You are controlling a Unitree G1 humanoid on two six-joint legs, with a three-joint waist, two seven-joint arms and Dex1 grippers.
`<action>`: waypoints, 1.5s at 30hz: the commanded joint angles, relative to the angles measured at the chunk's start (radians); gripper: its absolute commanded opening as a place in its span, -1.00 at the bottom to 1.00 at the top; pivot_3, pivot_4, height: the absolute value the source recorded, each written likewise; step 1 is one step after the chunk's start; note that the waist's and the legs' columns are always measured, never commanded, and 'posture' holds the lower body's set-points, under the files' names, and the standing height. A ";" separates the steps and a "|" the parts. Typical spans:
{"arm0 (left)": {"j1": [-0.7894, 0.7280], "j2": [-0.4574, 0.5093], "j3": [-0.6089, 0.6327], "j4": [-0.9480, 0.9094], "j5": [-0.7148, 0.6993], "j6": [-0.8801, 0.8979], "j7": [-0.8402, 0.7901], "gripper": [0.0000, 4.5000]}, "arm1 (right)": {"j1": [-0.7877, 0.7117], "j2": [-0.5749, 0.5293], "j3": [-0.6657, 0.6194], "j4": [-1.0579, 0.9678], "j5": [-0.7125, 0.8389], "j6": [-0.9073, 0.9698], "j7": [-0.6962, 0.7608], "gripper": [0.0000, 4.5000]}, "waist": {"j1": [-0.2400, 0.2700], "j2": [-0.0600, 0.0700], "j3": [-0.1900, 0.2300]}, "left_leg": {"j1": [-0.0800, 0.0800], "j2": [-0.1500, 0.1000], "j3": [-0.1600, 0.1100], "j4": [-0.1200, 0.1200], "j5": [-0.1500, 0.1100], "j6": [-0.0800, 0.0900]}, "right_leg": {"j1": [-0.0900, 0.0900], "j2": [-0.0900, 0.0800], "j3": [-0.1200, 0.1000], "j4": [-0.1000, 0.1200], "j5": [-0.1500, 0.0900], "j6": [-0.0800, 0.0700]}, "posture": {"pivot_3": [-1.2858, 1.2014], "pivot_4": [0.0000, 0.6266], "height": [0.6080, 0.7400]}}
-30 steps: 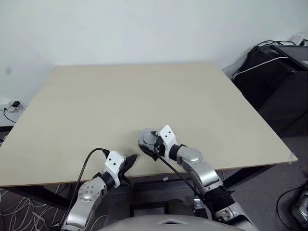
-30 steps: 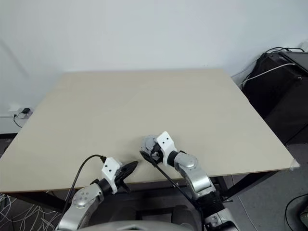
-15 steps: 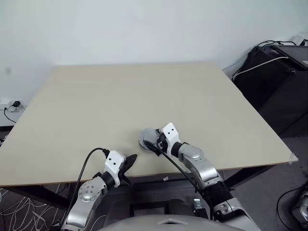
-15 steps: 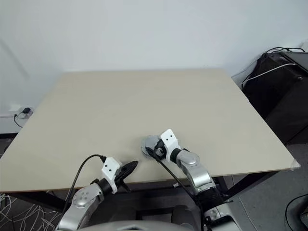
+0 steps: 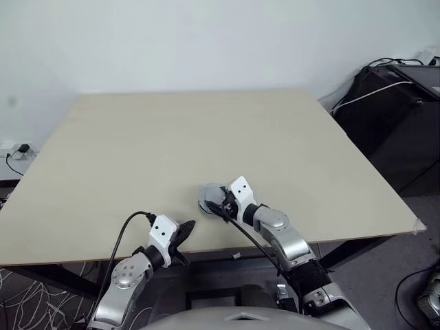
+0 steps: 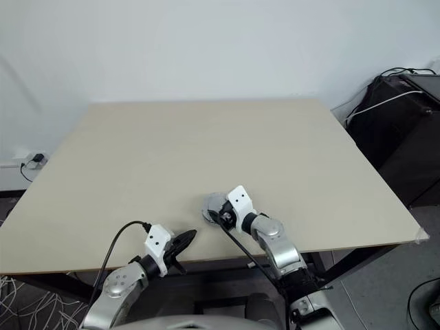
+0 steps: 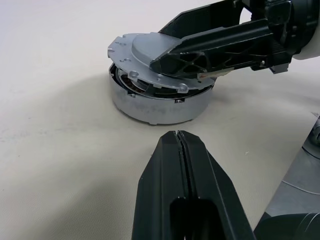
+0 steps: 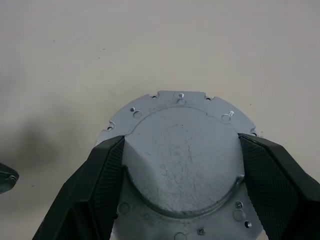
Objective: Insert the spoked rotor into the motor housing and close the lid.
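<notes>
I see the right gripper clamping the lid by its raised dome, resting tilted on the motor housing near the table's front edge, copper windings visible in the gap. The lid is dull grey scratched metal with a flanged, holed rim. The left gripper, nearby, is closed and empty.

Beige table, motor housing resting there
</notes>
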 commanded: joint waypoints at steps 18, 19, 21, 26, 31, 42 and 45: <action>-0.012 -0.004 0.002 -0.058 -0.004 0.017 0.007 -1.00 | -0.069 -0.010 0.043 -0.012 -0.092 0.105 -0.035 0.43 | -0.001 0.001 -0.001 | 0.001 0.000 0.000 0.000 0.000 0.000 | 0.001 0.000 0.000 0.001 0.000 0.000 | 0.03 -1.00 1.00; -0.012 -0.004 0.002 -0.062 -0.004 0.021 0.007 -1.00 | -0.071 -0.011 0.046 -0.015 -0.093 0.116 -0.031 0.43 | -0.001 0.001 -0.001 | 0.001 0.000 0.000 0.001 0.000 0.000 | 0.001 0.000 0.000 0.001 0.000 0.000 | 0.03 -1.00 1.00; -0.012 -0.005 0.001 -0.070 -0.004 0.028 0.009 -1.00 | -0.076 -0.014 0.052 -0.017 -0.095 0.133 -0.025 0.43 | -0.001 0.002 -0.002 | 0.001 0.000 0.000 0.001 0.000 0.000 | 0.001 0.000 0.000 0.001 0.000 0.000 | 0.03 -1.00 1.00; -0.011 -0.004 -0.001 -0.095 -0.002 0.048 0.015 -1.00 | -0.086 -0.035 0.074 -0.034 -0.100 0.187 0.005 0.43 | -0.001 0.004 -0.005 | 0.002 0.000 0.000 0.001 0.000 0.000 | 0.001 0.000 0.000 0.002 -0.001 0.002 | 0.03 -1.00 1.00; -0.018 -0.002 -0.001 -0.107 -0.004 0.067 0.016 -1.00 | -0.101 -0.060 0.096 -0.043 -0.105 0.254 0.040 0.43 | 0.001 0.006 -0.007 | 0.001 0.000 0.000 0.001 0.000 0.000 | 0.001 0.000 0.000 0.002 -0.001 0.002 | 0.03 -1.00 1.00; -0.020 -0.005 0.001 -0.105 0.000 0.064 0.026 -1.00 | -0.120 -0.047 0.118 -0.021 -0.140 0.343 -0.010 0.43 | 0.001 0.007 -0.010 | 0.002 0.000 0.000 0.001 0.000 0.000 | 0.002 0.000 0.000 0.001 -0.003 0.004 | 0.03 -1.00 1.00; -0.046 -0.036 0.036 -0.076 0.013 0.057 0.095 -1.00 | -0.120 -0.043 0.124 -0.018 -0.142 0.349 -0.017 0.43 | 0.001 0.007 -0.011 | 0.003 0.000 -0.001 0.001 0.000 0.000 | 0.003 0.000 0.000 0.001 -0.003 0.004 | 0.03 -1.00 1.00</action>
